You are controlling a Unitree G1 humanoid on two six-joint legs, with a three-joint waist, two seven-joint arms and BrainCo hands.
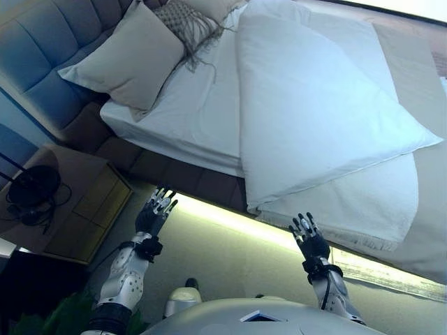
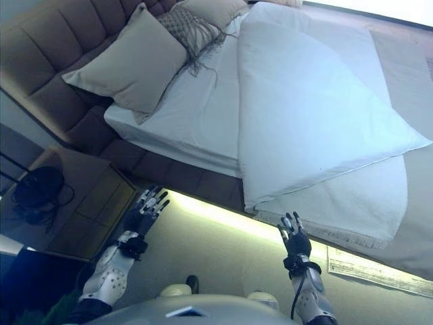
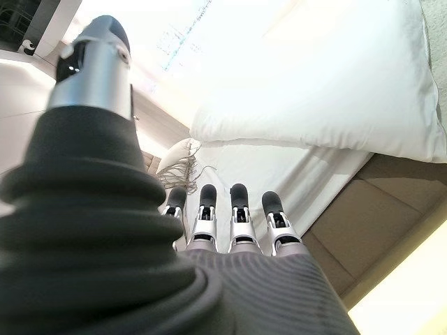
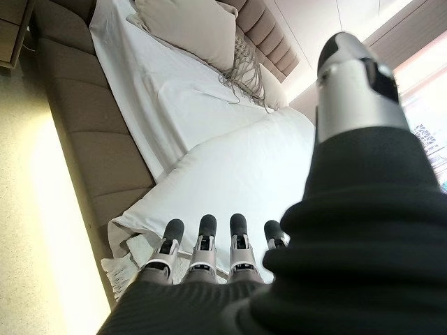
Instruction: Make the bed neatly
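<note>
step: approach, nothing grasped yet. Both hands are raised in front of the bed, short of its near edge.
left robot hand: fingers straight and spread, empty, over the floor near the brown upholstered bed frame. Left wrist view confirms it: fingers in a straight row, thumb apart, touching nothing.
right robot hand: same, fingers splayed, empty, just below the fringed edge of the white textured blanket. Not touching it as far as I can tell.
task thing: white duvet lies folded back on itself across the bed, one corner pointing to the foot end, its near corner hanging at the mattress edge between the two hands. White fitted sheet is bare on the head side.
head end: large beige square pillow leans on the padded headboard, a grey knitted fringed cushion beside it, and another pale pillow further along.
beside bed: wooden nightstand with a black object and cables on it, not in the way.
judgement, progress: early, bed clearly unmade.
judgement, next move: reach both hands forward to the duvet's near edge, pinch it at two points well apart, then unfold it toward the pillows and flatten.
risk: grabbing blanket fringe along with the duvet; a lopsided pull if the grips are uneven.
</note>
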